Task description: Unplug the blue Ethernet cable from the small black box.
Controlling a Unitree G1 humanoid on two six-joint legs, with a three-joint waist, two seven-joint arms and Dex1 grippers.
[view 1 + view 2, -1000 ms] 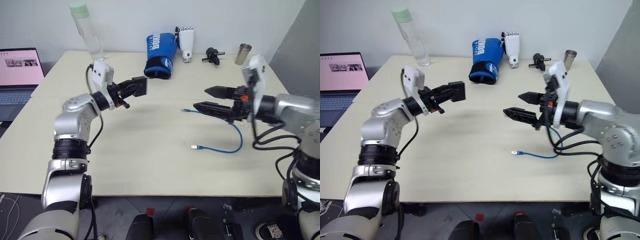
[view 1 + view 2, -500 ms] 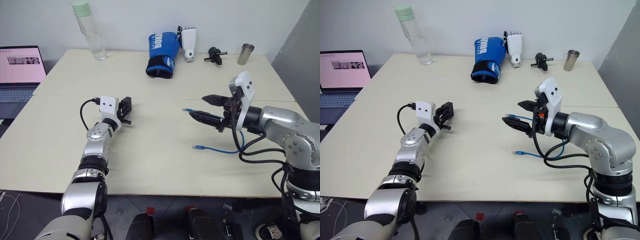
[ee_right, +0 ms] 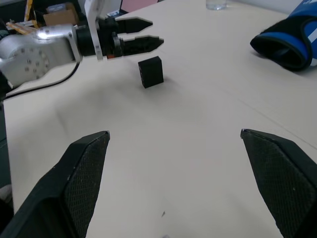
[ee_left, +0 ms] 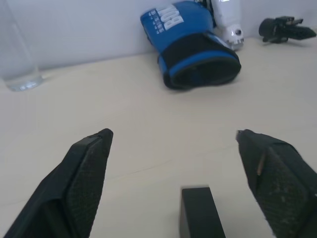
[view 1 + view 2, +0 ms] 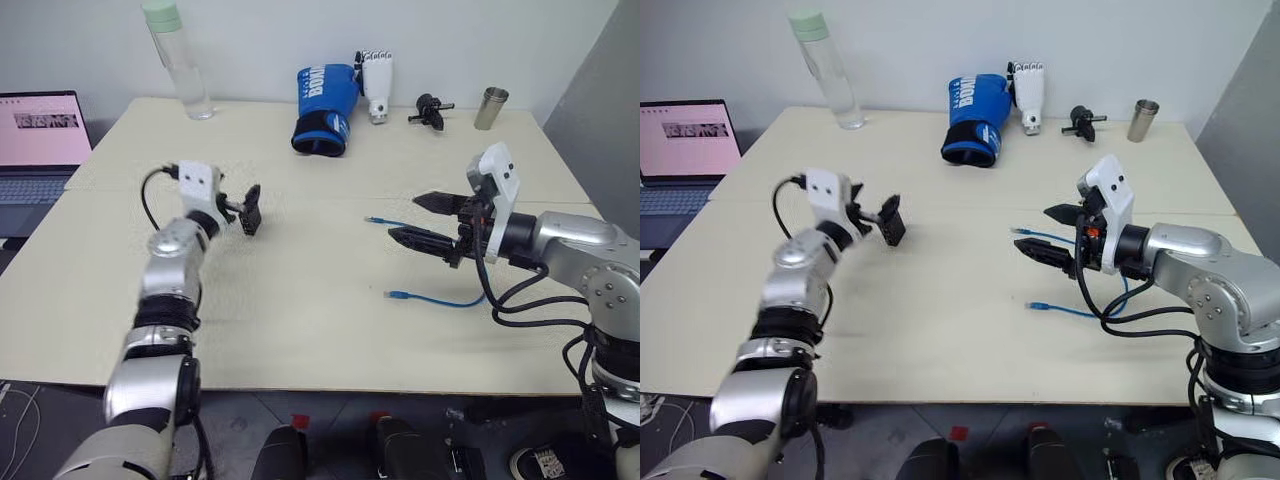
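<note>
Setting: pale table [image 5: 300,300] against a white wall, with a laptop [image 5: 40,140] off its left edge. Far edge, left to right: clear bottle [image 5: 176,60], blue boxing glove [image 5: 322,108] with a white robotic hand [image 5: 374,85] beside it, small black gadget [image 5: 428,108], metal cup [image 5: 488,107]. Black box [image 5: 892,220]: left of centre, standing on edge and tilted just off the tips of the left gripper [image 4: 178,183], whose fingers [image 4: 81,171] are spread wide and pinch nothing; whether it rests on the table or is mid-fall cannot be told. Blue cable [image 5: 440,298]: on the table at right, well apart from the box, both clear plugs lying free, one near the right gripper [image 5: 420,220], one nearer the front edge; the unplugging looks done. Right gripper: jaws spread, empty, poised well above the cable. Risks, as judged: the box, poised on a narrow edge, may topple or skid if the open left fingers brush it while withdrawing; the right gripper or its trailing black wiring may snag the cable loop and drag it toward the near edge.
</note>
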